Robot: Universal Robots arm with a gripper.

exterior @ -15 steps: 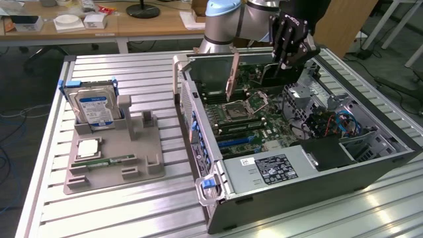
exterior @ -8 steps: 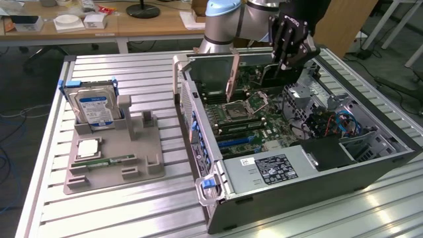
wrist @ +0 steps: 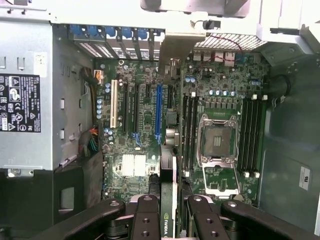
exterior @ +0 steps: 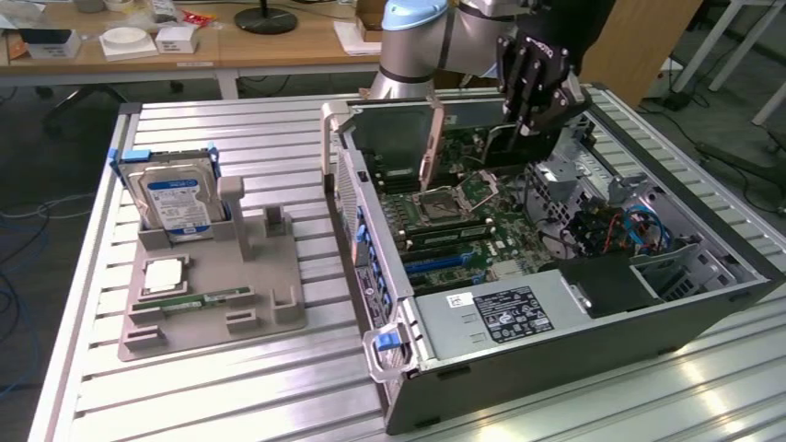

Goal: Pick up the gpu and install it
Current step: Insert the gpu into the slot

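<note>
- Black fingers (wrist: 146, 217) of our claw (exterior: 531, 124) are closed narrow on the gpu (wrist: 169, 175), gripping the card edge-on from both faces.
- We see a green NVIDIA mark on the card's edge between the pads.
- We find claw and gpu over the open case (exterior: 553, 368), above the motherboard (wrist: 145, 125). We cannot tell whether the card touches any slot.
- On the board beyond the card we make out a blue slot (wrist: 158, 112) and the metal socket (wrist: 216, 142), its frame open.
- The case lies on its side on the worktop (exterior: 246, 396), toward the exterior view's right edge, with the grey power supply (exterior: 498, 313) at its near end.
- Near the worktop's edge at the exterior view's left we see a grey holder (exterior: 276, 295). It carries the hard drive (exterior: 179, 203) upright at its far end, with a chip (exterior: 166, 276) and a memory stick (exterior: 202, 299) lying flat closer in.
</note>
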